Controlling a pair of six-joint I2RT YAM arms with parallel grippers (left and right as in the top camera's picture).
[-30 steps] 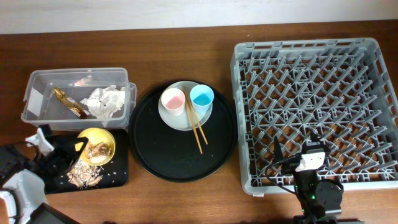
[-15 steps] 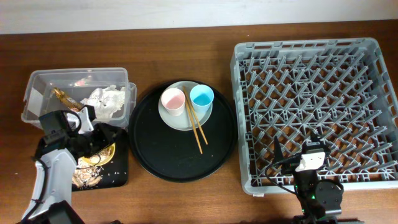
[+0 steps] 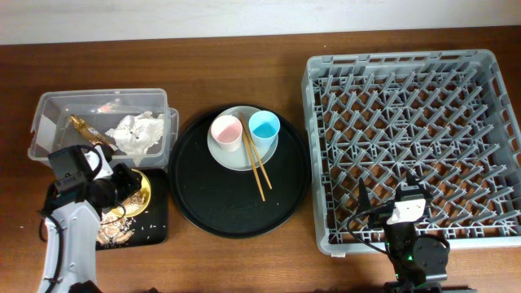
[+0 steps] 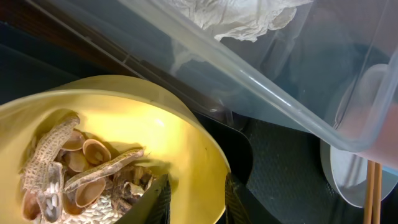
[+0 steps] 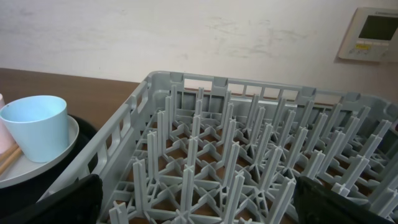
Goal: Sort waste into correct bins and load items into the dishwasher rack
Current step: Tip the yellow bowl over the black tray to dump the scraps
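Left end effector (image 4: 196, 200) is partly open at the rim of the yellow round bowl (image 4: 124, 118) over the shallow black rectangular tray (image 3: 159, 221). A weak rim grip could slip, spilling brownish food scraps (image 4: 74, 168) onto the bench (image 3: 244, 268).

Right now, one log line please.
left gripper: partly open at yellow bowl rim, peanut shells inside, at shallow black tray | right gripper: open, at dishwasher rack | pink cup, blue cup, plate, chopsticks: on round tray
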